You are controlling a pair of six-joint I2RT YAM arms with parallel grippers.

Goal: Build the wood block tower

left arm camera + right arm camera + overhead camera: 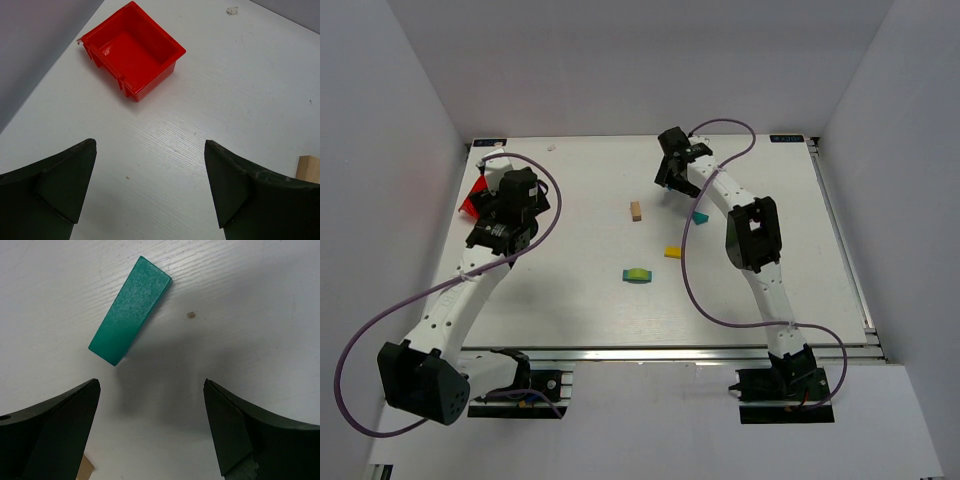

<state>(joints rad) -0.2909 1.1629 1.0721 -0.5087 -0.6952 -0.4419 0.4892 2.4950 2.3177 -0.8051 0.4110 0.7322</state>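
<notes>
The wood block tower [637,274] is a low stack in mid-table, a yellow-green piece on a teal base. Loose around it lie a tan block [636,210], a yellow block [673,252] and a teal block [700,216] half hidden by the right arm. My right gripper [669,176] hangs open at the far middle. In its wrist view the right gripper [150,385] is empty, with a green block [130,310] flat on the table just ahead. My left gripper [150,145] is open and empty, over bare table short of the red bin [132,50].
The red bin [475,200] sits at the far left, partly under the left arm [505,215], and looks empty. A tan block [309,167] shows at the right edge of the left wrist view. White walls close in the table's left, back and right.
</notes>
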